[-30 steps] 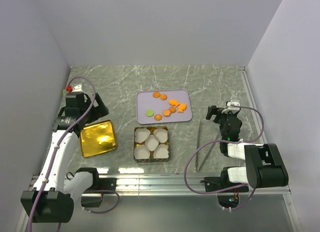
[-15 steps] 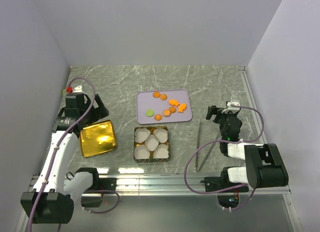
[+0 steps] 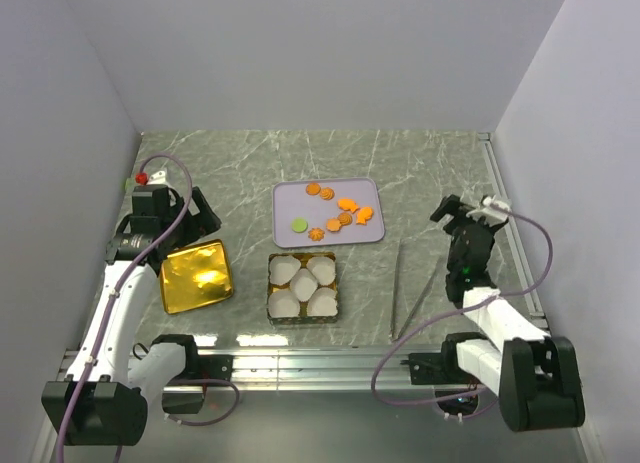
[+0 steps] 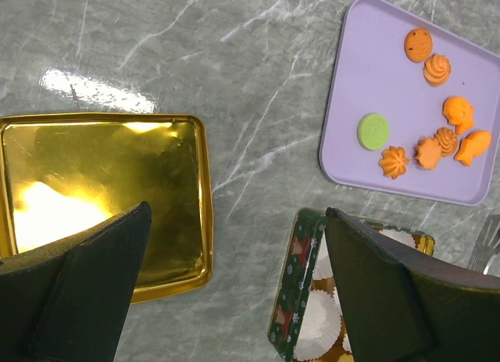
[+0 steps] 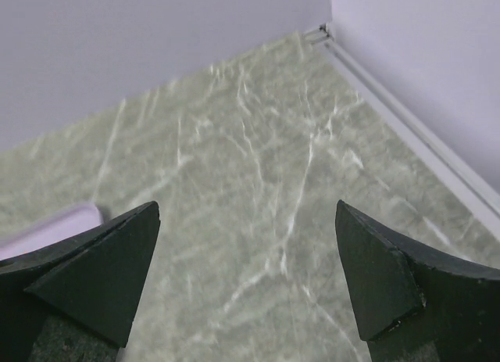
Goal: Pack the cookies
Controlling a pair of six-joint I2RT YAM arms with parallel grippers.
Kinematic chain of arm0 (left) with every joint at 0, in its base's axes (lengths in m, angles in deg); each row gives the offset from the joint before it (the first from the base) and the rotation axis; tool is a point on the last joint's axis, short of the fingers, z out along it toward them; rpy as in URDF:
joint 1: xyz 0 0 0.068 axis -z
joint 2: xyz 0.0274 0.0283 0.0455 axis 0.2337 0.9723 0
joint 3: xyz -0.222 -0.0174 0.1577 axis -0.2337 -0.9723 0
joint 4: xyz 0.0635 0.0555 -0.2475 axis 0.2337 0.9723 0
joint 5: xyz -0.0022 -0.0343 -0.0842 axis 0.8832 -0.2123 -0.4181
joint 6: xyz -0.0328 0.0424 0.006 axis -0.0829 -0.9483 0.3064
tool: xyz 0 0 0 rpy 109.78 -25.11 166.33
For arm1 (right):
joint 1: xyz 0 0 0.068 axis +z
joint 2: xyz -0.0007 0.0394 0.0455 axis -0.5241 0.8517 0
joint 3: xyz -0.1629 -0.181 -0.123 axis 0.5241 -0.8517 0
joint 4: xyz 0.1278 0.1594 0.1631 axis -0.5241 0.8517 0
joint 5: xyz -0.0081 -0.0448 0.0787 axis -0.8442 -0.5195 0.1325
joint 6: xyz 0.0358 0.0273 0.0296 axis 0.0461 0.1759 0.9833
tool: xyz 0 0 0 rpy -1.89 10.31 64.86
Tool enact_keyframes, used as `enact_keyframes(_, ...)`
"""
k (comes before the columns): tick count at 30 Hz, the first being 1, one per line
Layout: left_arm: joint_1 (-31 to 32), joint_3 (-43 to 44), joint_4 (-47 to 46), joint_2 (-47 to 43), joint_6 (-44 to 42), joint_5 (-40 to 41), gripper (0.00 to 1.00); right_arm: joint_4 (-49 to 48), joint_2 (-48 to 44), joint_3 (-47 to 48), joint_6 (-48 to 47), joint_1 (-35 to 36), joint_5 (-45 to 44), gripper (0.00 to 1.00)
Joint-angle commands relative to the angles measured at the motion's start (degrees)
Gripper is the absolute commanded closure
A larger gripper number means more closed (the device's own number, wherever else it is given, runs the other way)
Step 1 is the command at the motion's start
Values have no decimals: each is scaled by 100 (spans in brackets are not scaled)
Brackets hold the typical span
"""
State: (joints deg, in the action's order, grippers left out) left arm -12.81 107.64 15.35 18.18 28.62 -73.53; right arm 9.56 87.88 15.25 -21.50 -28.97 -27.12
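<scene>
Swings right gripper [image 3: 467, 209] farther right, fingers spread, empty; holds left gripper [image 4: 236, 213] spread above lid [image 3: 195, 276]. Leaves cookies [image 3: 345, 220] on far tray [image 3: 292, 201], beyond tin [image 3: 270, 288]. Should likely line up along tongs [image 3: 397, 293] before closing.

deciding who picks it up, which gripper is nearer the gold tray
Left. The left gripper hovers by the gold tray's far edge; the right gripper is far away on the opposite side.

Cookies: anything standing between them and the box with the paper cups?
Nothing visible. The cookies lie on the purple tray directly behind the box, with only a narrow strip of bare table between them.
</scene>
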Motion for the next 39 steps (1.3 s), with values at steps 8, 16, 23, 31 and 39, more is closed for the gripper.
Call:
enact_keyframes(8,131,-20,-142,-36,71,52,0,5995,8,3564,946,378,-102,0)
enact_keyframes(16,219,-20,-98,-27,106,166,1,8803,624,4489,2652,-308,2113,0)
enact_keyframes(23,254,-11,-71,-80,150,281,1,10228,791,4217,2626,70,2193,0)
enact_keyframes(31,254,-11,-63,-159,194,307,1,10309,1001,3383,2986,1001,2157,0)
enact_keyframes(39,254,-20,-54,-255,220,307,1,9685,1485,3012,2987,1257,2298,0)
